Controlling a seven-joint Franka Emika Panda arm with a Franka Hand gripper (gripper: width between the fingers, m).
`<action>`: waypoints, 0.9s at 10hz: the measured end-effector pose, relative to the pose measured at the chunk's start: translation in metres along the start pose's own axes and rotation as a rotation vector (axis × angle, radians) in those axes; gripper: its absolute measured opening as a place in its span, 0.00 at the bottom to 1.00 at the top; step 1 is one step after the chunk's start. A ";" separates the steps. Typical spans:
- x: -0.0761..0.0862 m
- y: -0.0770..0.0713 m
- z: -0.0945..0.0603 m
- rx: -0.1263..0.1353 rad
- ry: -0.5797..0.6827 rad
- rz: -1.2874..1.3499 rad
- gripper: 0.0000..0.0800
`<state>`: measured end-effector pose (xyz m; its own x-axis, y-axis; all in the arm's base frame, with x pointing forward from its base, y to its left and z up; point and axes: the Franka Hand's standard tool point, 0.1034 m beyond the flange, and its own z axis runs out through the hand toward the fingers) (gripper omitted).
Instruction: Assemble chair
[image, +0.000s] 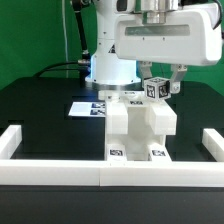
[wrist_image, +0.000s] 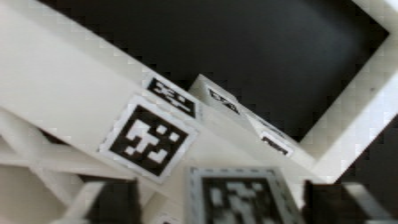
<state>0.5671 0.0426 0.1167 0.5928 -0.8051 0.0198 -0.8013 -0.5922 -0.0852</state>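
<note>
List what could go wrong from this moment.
1. The small tagged piece sits between the fingers of the gripper, close above the partly built chair. A slight misalignment could jam it against the blocks.
2. The wrist view does not show firm finger contact, so the piece might slip or tilt.

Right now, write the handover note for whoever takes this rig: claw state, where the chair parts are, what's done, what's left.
The claw is opening around a small tagged piece, just above the upper rear of the chair assembly, toward the exterior view's right.
The chair assembly stands against the front border rail, as chunky white blocks that look joined, with tags facing front.
The marker board lies flat behind it, on the exterior view's left.
Done: the main blocks appear to be together.
Left: seat the small piece. I cannot tell whether it touches the assembly yet.
</note>
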 end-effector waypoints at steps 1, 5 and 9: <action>0.000 0.000 0.000 0.000 0.000 -0.010 0.66; 0.002 0.001 0.000 -0.002 0.002 -0.353 0.81; 0.002 0.001 0.000 -0.003 0.002 -0.647 0.81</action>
<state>0.5674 0.0405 0.1168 0.9559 -0.2859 0.0680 -0.2827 -0.9578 -0.0525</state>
